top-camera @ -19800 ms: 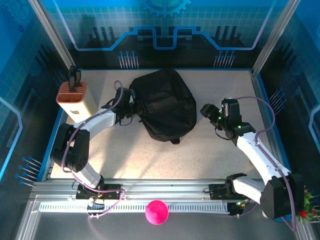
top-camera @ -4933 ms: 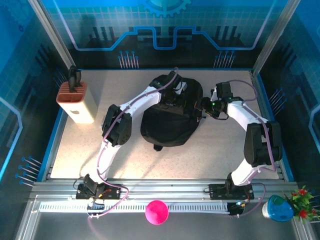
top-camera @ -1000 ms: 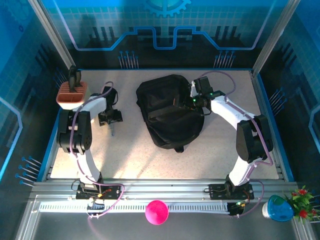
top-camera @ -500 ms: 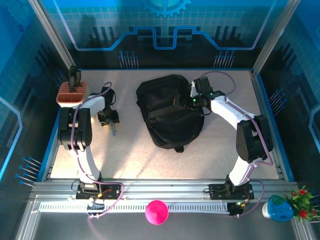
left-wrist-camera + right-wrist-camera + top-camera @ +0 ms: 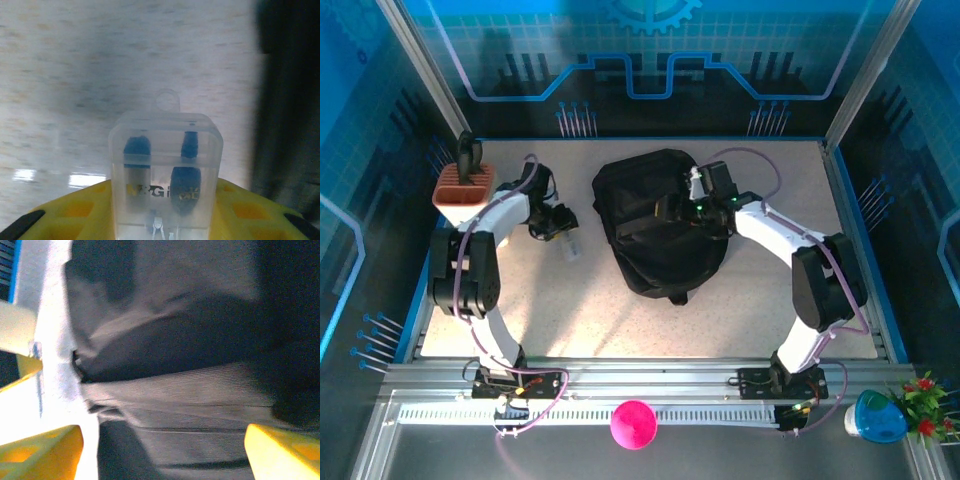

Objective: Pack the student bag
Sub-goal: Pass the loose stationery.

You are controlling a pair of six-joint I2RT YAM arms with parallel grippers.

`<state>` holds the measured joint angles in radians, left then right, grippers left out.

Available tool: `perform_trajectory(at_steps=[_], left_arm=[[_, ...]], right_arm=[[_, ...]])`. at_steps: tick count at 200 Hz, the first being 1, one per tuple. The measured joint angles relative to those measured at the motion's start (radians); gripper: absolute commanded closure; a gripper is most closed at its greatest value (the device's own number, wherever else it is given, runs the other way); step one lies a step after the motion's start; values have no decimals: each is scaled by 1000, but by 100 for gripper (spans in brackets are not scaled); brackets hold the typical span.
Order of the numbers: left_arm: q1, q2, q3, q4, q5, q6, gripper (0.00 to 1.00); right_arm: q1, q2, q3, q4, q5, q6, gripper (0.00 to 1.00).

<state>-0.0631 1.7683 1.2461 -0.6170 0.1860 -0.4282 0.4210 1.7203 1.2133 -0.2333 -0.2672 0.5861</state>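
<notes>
Gripping a clear plastic case [image 5: 165, 170] of blue items left of frame centre, the left gripper [image 5: 561, 224] stays clear of the black backpack [image 5: 655, 250], where the right gripper [image 5: 162, 450] stands spread wide over its fabric.

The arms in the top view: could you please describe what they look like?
Both the left arm and right arm have white shells with black joints. A purplish cable runs along each. A small green light glows at the right wrist. The wrist views show yellow fingers with square recesses.
</notes>
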Motion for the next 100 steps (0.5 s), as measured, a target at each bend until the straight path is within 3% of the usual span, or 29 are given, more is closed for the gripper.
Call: perform_trajectory(at_steps=[48,100], left_arm=[[-169,-49,-5,170,71,-290,64],[-207,-49,-40,355,137,-497,65]], right_arm=[[172,-4,-13,152,-39,7,18],[211,37,-42,306,-47,79,30]])
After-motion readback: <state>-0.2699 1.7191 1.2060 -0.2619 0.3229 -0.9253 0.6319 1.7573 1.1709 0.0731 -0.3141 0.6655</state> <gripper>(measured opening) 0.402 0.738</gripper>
